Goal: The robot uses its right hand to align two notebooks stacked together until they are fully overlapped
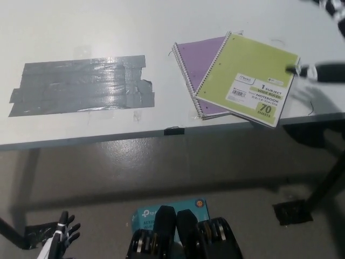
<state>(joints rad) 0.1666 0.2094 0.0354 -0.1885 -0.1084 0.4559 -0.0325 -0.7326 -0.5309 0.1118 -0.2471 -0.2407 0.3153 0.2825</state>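
on the table (81, 32), a green notebook (248, 75) lies askew over a purple one (197, 56); right hand (323, 71) blurred at its edge, grip unclear; left hand (59, 237) rests low, fingers apart.

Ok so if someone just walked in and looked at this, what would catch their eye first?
Probably the green notebook lying askew over a purple notebook at the white table's front edge, with the black right hand reaching in at its right side. Next, the big patch of grey tape on the table's left. The white left hand rests at lower left.
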